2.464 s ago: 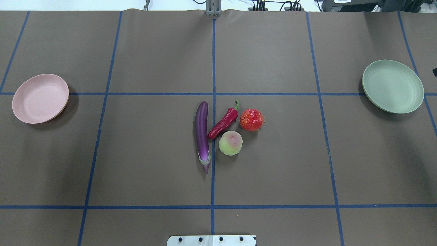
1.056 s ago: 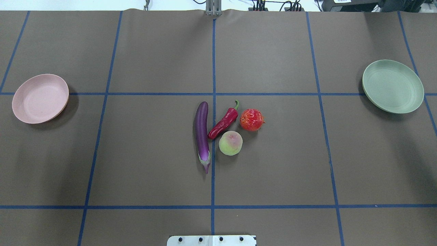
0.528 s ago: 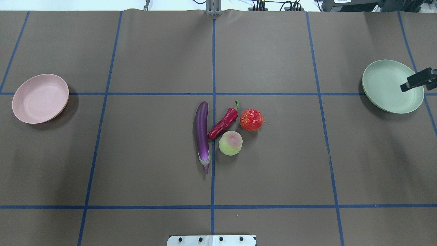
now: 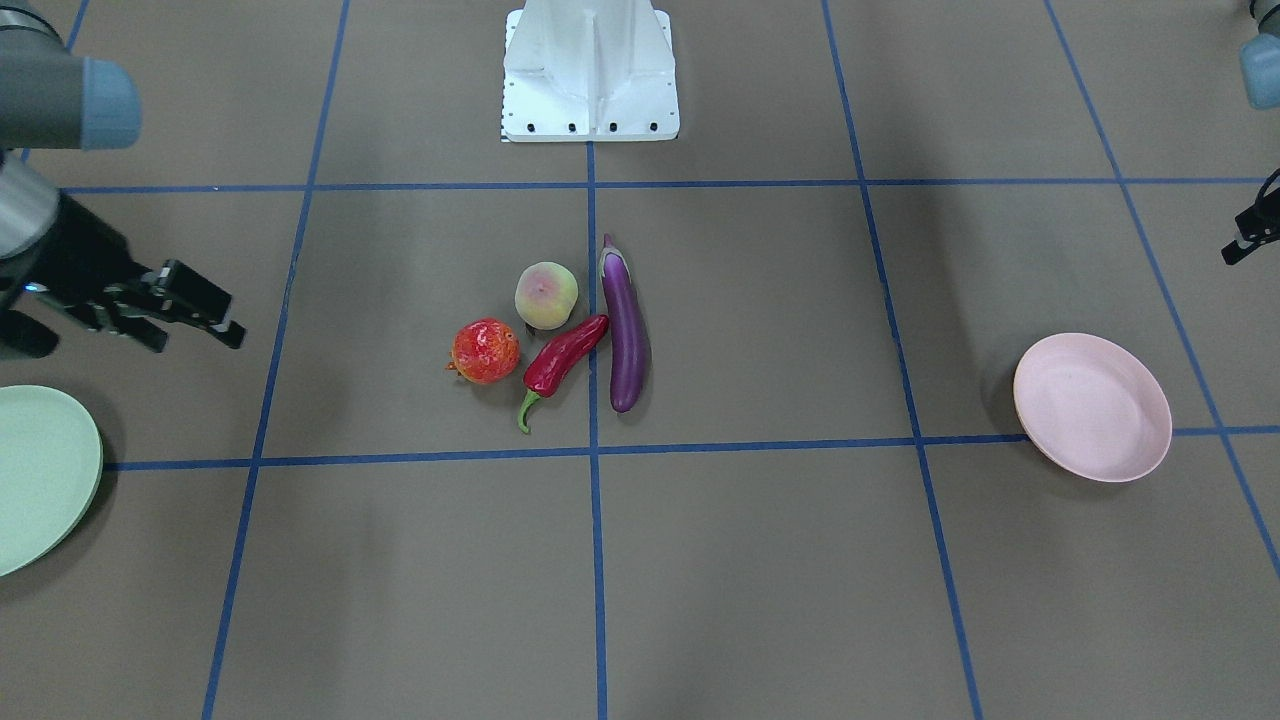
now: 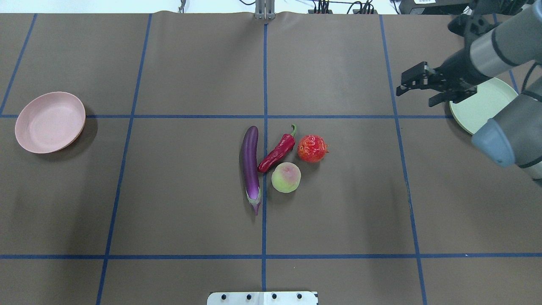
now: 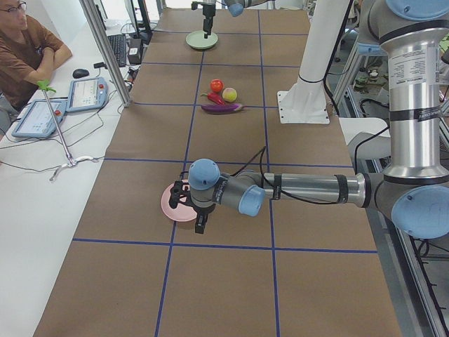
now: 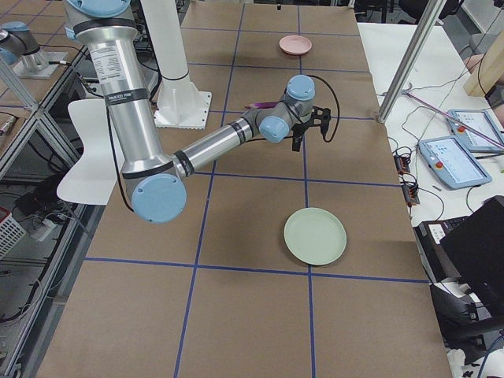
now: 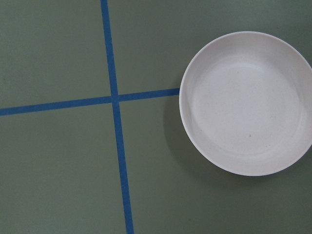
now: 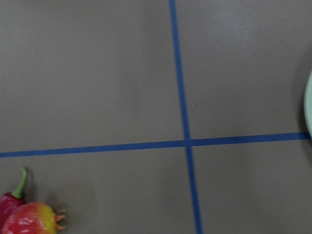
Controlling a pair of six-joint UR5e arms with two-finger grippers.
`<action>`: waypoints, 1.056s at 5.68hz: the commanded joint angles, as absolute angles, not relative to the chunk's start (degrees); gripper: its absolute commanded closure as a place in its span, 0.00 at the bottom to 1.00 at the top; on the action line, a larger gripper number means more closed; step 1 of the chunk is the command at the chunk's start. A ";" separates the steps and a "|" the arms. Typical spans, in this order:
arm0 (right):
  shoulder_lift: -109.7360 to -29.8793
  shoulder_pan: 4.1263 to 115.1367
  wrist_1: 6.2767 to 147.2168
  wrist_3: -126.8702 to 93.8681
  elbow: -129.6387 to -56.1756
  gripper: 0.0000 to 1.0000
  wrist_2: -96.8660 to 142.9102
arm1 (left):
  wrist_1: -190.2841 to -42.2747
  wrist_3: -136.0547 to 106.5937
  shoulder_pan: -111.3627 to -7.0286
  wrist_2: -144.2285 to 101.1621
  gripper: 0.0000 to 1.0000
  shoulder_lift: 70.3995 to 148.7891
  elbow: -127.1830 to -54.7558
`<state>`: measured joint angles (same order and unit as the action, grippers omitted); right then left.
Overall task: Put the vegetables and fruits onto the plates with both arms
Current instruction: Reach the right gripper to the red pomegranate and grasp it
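The purple eggplant [image 5: 250,165], red chili [image 5: 277,152], pomegranate [image 5: 312,148] and peach [image 5: 286,177] lie close together at the table's middle. The pink plate [image 5: 50,122] sits empty at the far left, and the mint green plate [image 5: 478,112] sits empty at the far right, partly under my right arm. My right gripper [image 5: 417,91] is open and empty, held above the table between the green plate and the produce. My left gripper [image 6: 195,210] hovers beside the pink plate [image 8: 246,102]. Only its edge shows in the front view [image 4: 1248,235], but it is open.
The white pedestal base [image 4: 590,70] stands at the robot's side of the table. Blue tape lines grid the brown table cover. An operator [image 6: 28,49] sits beside tablets along the far long edge.
My right arm has come in from the right edge, passed over the green plate and moved left toward the middle. The produce and plates have not moved.
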<state>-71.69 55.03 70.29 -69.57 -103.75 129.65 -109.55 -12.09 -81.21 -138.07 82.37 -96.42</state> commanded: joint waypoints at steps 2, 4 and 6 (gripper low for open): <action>-62.43 37.77 70.49 -92.66 -102.40 0.00 110.67 | -109.60 -12.13 -81.21 -138.16 0.00 82.62 -96.24; -62.40 34.64 70.75 -93.25 -100.03 0.02 107.93 | -109.60 -12.13 -81.21 -138.34 0.00 82.62 -96.59; -61.96 33.93 71.54 -93.25 -97.83 0.02 107.23 | -109.69 -12.13 -81.21 -138.34 0.00 82.62 -96.59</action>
